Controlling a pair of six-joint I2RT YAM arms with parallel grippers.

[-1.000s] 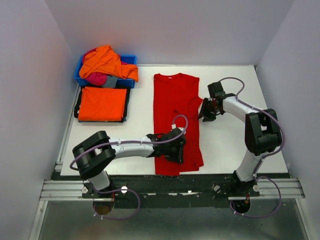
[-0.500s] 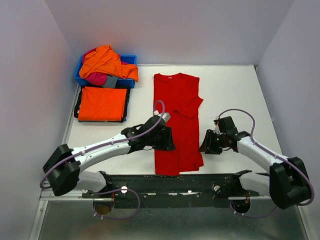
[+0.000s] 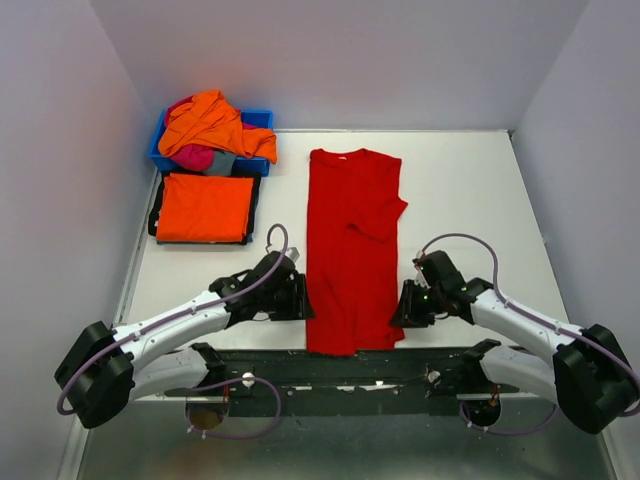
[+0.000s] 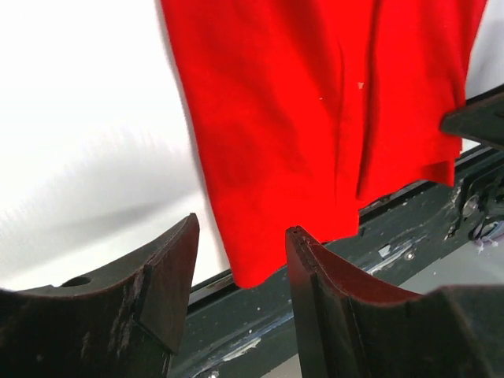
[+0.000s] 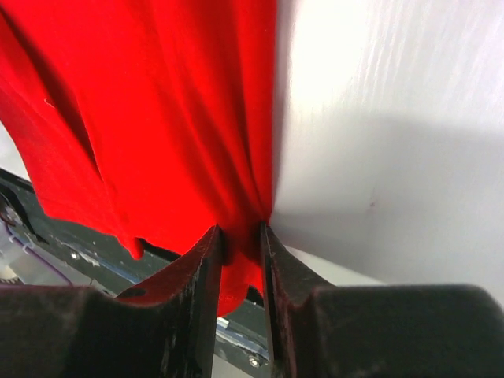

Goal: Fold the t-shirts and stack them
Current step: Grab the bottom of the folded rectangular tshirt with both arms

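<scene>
- Currently the red t-shirt (image 3: pixel 350 250) lies flat and lengthwise on the white surface (image 3: pixel 470 190). Its collar is at the far end and its hem reaches the near edge.
- Its right sleeve is folded in over the body, and its left side runs straight.
- Left claw (image 3: pixel 298 298): at the red t-shirt's near-left corner, just beside the cloth edge.
- Left wrist view: the left claw (image 4: pixel 242 232) has its jaws apart with nothing between them. The hem corner of the red t-shirt (image 4: pixel 315 118) shows past the gap and is not pinched.
- Right claw (image 3: pixel 403 305): at the red t-shirt's near-right edge.
- Right wrist view: the right claw (image 5: pixel 239 232) has its fingers (image 5: pixel 197 268) closed on a bunched fold of the red t-shirt (image 5: pixel 157 118), with cloth gathered into the pinch.
- Folded orange t-shirt (image 3: pixel 205 207): left of the red t-shirt and apart from it, a neat rectangle on a folded black t-shirt.
- Blue bin (image 3: pixel 262 119): left of the red t-shirt's collar end, just behind the folded orange t-shirt.
- Bin holds a loose heap: a crumpled orange t-shirt (image 3: pixel 215 122) on top, with a magenta t-shirt (image 3: pixel 192 157) and a grey t-shirt (image 3: pixel 222 162) under it.
</scene>
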